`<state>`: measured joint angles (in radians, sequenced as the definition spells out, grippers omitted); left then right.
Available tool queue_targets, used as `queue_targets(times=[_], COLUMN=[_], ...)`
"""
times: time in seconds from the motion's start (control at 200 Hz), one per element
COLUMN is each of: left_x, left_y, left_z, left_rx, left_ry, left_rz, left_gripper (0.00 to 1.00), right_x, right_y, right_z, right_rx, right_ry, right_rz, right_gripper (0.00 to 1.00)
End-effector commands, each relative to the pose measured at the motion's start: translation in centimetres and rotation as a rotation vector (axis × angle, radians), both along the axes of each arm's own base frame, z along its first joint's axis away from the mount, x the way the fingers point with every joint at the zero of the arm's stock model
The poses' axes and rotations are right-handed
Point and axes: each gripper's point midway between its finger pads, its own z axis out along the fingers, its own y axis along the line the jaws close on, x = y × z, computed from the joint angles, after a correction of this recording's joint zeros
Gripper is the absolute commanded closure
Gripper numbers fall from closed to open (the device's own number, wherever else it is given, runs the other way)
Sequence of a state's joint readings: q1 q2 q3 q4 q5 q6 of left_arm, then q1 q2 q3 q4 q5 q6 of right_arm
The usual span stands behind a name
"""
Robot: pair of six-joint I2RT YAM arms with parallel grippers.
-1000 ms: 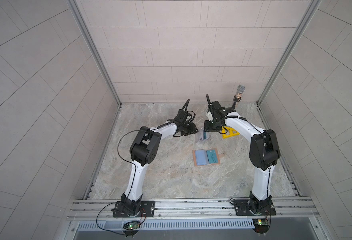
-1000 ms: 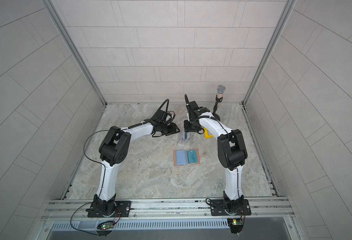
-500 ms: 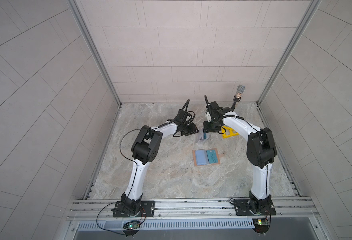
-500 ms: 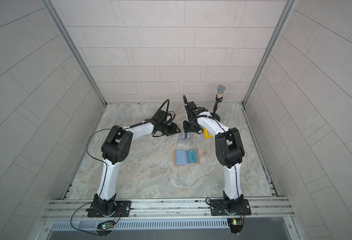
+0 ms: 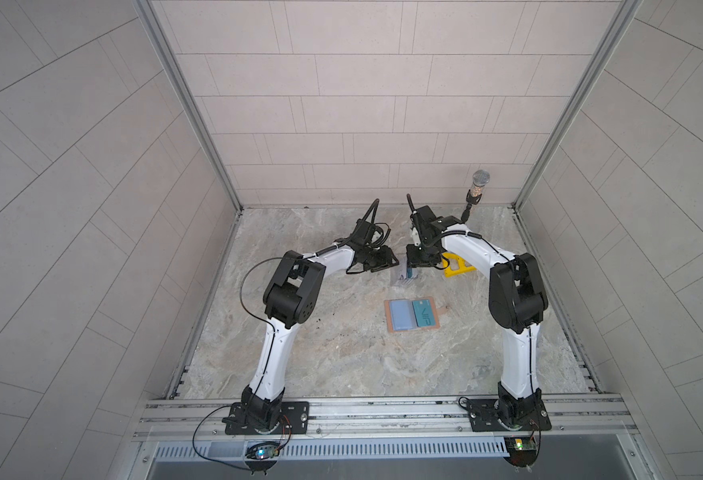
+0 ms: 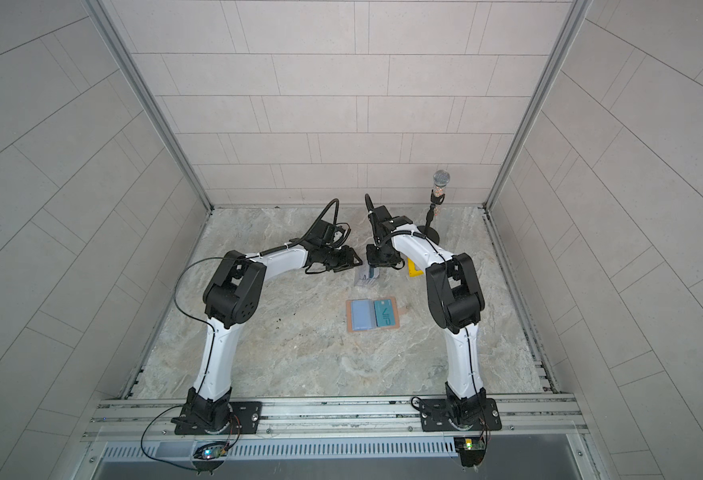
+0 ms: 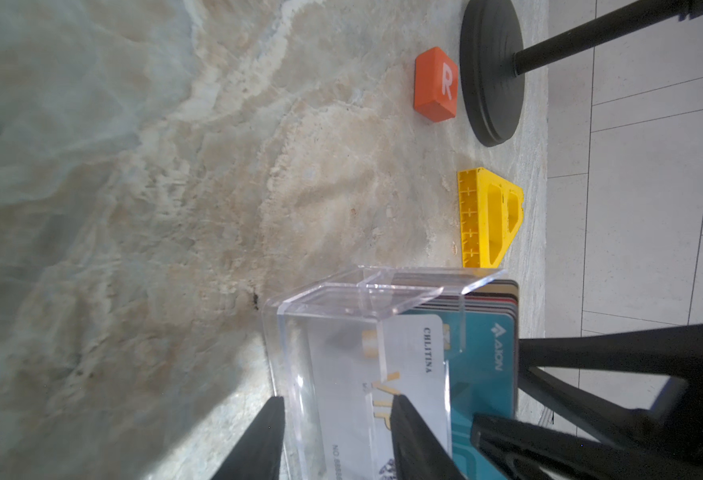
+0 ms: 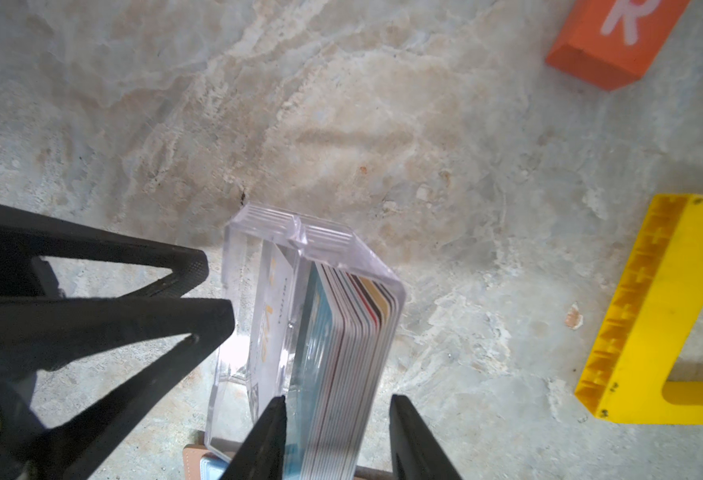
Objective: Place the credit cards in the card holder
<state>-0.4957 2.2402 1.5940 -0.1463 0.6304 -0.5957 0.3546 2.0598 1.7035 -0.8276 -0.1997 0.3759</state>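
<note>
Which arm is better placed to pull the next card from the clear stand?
Likely right. The right gripper hangs over the credit cards, fingers either side of them; the left gripper faces the front of the acrylic stand.

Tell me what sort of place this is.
Most likely a robot data-collection cell, not a home: a left arm and right arm bolted to an aluminium rail, plain panel walls boxing in a marble-look tabletop, and a microphone on a stand.
</note>
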Motion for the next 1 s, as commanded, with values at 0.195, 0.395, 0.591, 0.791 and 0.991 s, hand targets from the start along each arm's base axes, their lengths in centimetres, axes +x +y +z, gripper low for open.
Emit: queue_targets(times=[0.195,0.395,0.591,0.791,0.991], left_x=[-0.1,-0.4,-0.6,-0.9,-1.1], left_y=[-0.3,0.2,1.1,1.6,1.9], left_z=[-1.6,-2.6,-3.5,-4.2,-4.3], left_rx=[0.003,0.041,0.093,0.127,0.14], left_ry=[0.042,0.06,0.071,0.08,0.081], left_rz=[-0.012,-0.002,0.006,0.013,0.017], left_gripper=[0.53,0.54,0.55,0.56,0.56], right_x=[-0.1,0.0,-0.1,0.1,0.2], right_y=[-0.1,-0.3,-0.6,-1.2,-1.7], right_z=[-1.0,-1.5,-2.2,-1.8,-1.0], right_rx=[-0.026,-0.039,-0.062,-0.097,-0.118], right_ry=[0.027,0.033,0.044,0.036,0.016], right_rz=[-0.01,-0.015,-0.017,-0.02,-0.031], right_gripper=[0.59,0.59,0.59,0.62,0.62])
